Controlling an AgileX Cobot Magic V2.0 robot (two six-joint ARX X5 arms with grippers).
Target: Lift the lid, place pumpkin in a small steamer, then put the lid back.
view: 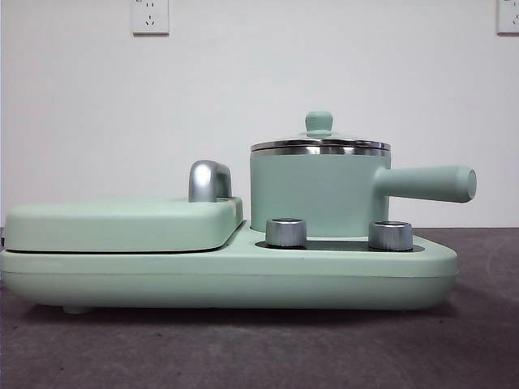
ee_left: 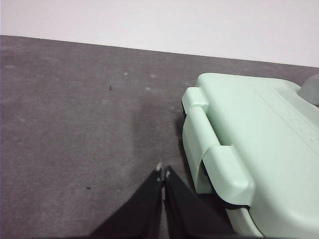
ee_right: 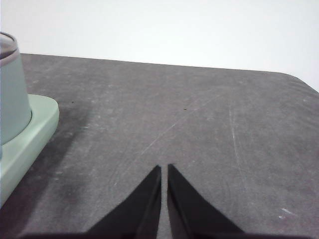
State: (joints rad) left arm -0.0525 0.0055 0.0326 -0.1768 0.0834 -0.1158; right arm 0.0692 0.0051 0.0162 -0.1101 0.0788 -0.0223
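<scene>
Lid point(view: 320, 144) sits closed on the small steamer point(view: 312, 194), right of centre in the front view, its mint knob point(view: 319, 121) uppermost; the pot stands on the appliance base point(view: 227, 271). Glass with a steel rim, it looks stiff, slippery and breakable, so the knob is the sensible place to pinch (rim edges offer little purchase). No pumpkin shows anywhere. Left gripper point(ee_left: 163, 173) and right gripper point(ee_right: 164, 168) hover over the desk point(ee_right: 199, 114), jaws nearly touching, holding nothing.

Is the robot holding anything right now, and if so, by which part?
Nothing is held. The left gripper and right gripper are both shut on nothing above the table; the lid sits on the small steamer.
</scene>
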